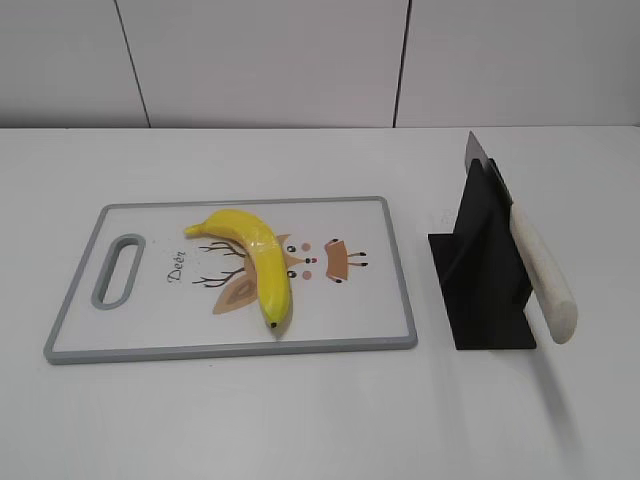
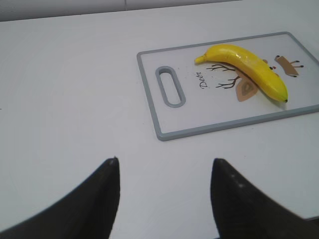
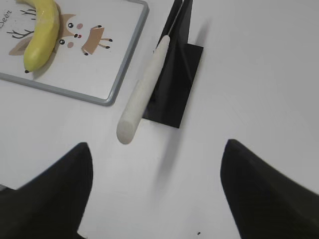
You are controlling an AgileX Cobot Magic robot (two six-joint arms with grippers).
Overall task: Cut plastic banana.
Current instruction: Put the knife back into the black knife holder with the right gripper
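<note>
White table, pale wall

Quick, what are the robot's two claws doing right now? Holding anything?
Left gripper: open, empty, above bare table short of the cutting board.
Right gripper: open, empty, near the knife.

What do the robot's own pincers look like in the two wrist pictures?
Only the fingers show. The left pincer has two black, matte fingers tapering to blunt tips. The right pincer has the same black, wedge-shaped fingers. No cables or markings are visible; the arms are out of view.
</note>
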